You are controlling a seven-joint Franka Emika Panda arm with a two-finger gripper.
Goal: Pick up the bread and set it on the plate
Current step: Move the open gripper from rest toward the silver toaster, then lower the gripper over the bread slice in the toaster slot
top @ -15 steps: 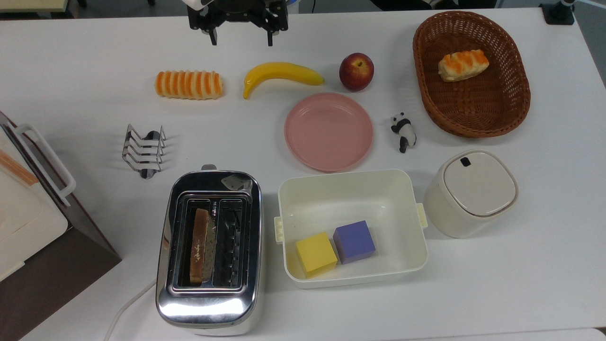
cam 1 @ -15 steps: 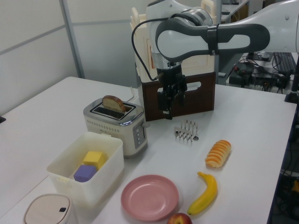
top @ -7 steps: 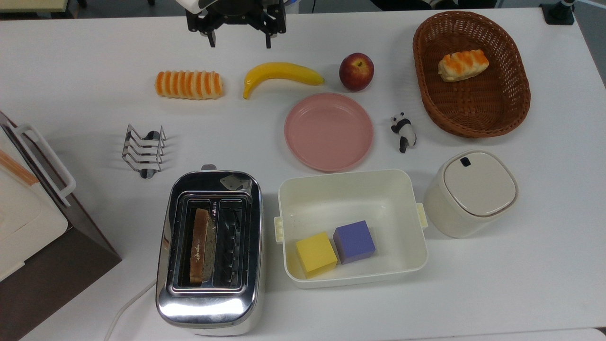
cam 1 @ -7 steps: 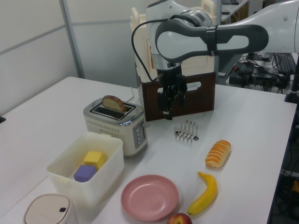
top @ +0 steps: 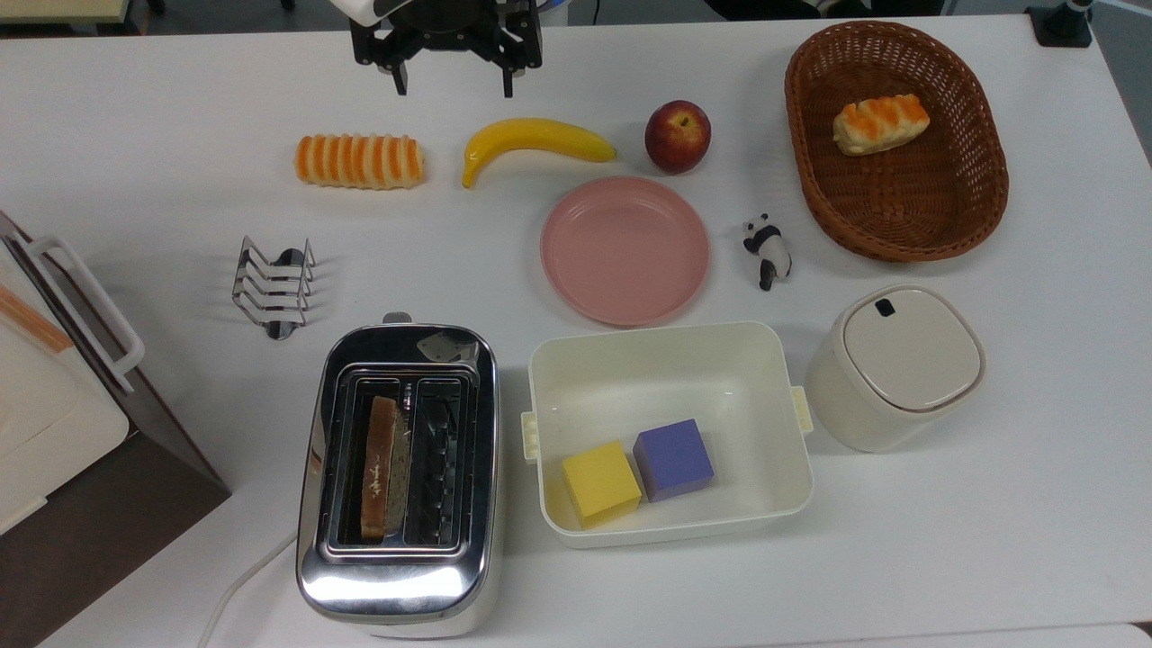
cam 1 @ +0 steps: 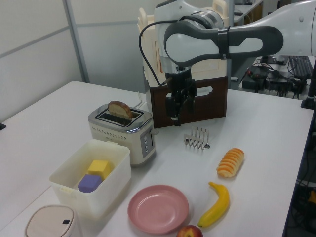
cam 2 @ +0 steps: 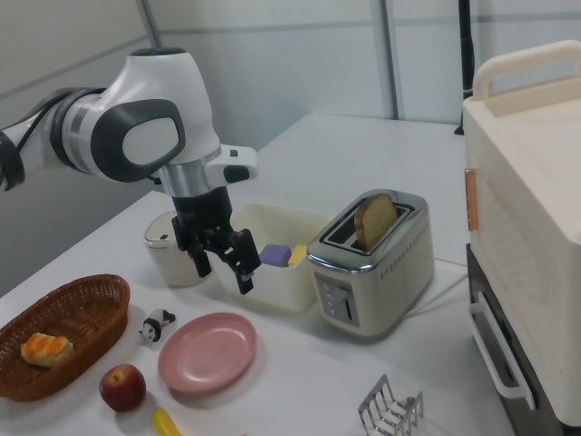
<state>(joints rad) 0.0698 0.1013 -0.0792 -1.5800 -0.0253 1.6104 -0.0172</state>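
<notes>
The bread [top: 382, 468] is a brown-crusted slice standing upright in the left slot of the chrome toaster [top: 396, 576]. Its top pokes out of the slot, bread [cam 1: 120, 108] in the left view and bread [cam 2: 374, 221] in the right view. The pink plate [top: 625, 250] lies bare in the middle of the table, also seen as plate [cam 1: 158, 208] and plate [cam 2: 207, 351]. My gripper [top: 453, 88] hangs open and holds nothing at the table's far edge in the top view, high above the surface. It is far from the toaster, gripper [cam 1: 175, 117] and gripper [cam 2: 224, 271].
A striped roll [top: 360, 161], banana [top: 535, 142] and apple [top: 677, 136] lie below the gripper in the top view. A toast rack [top: 273, 286], a white tub [top: 670, 522] with two cubes, a panda figure [top: 767, 250], a lidded pot [top: 895, 364], a wicker basket [top: 900, 225] and a bread box [top: 54, 396] surround the plate and toaster.
The gripper has drifted slightly toward the top view's bottom. Nothing else has moved.
</notes>
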